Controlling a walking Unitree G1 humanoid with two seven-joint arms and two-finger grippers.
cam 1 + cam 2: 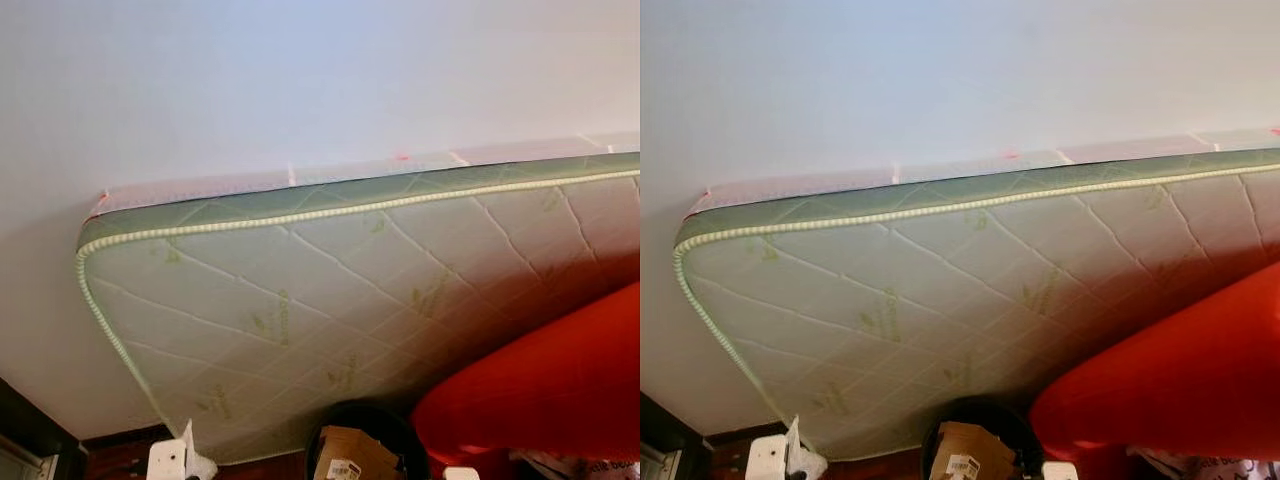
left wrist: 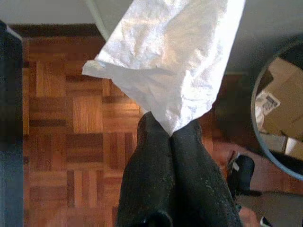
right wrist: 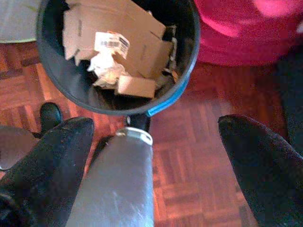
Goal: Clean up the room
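My left gripper [image 2: 169, 130] is shut on a crumpled white paper [image 2: 170, 56], pinched at its lower corner between the two black fingertips, above the parquet floor. The same paper [image 1: 196, 456] shows at the bottom of the left eye view, left of the black round bin [image 1: 362, 410]. The bin [image 3: 71, 80] holds folded cardboard [image 3: 118, 28] and crumpled white scraps. My right gripper [image 3: 158, 124] hangs open over the floor just short of the bin, fingers wide apart with nothing between them.
A quilted green-and-white mattress [image 1: 330, 300] leans against the white wall behind the bin. A red beanbag [image 1: 540, 390] lies right of the bin, close to its rim. Dark furniture [image 2: 9, 132] stands at the left. A silver part of my body [image 3: 118, 184] lies below the right gripper.
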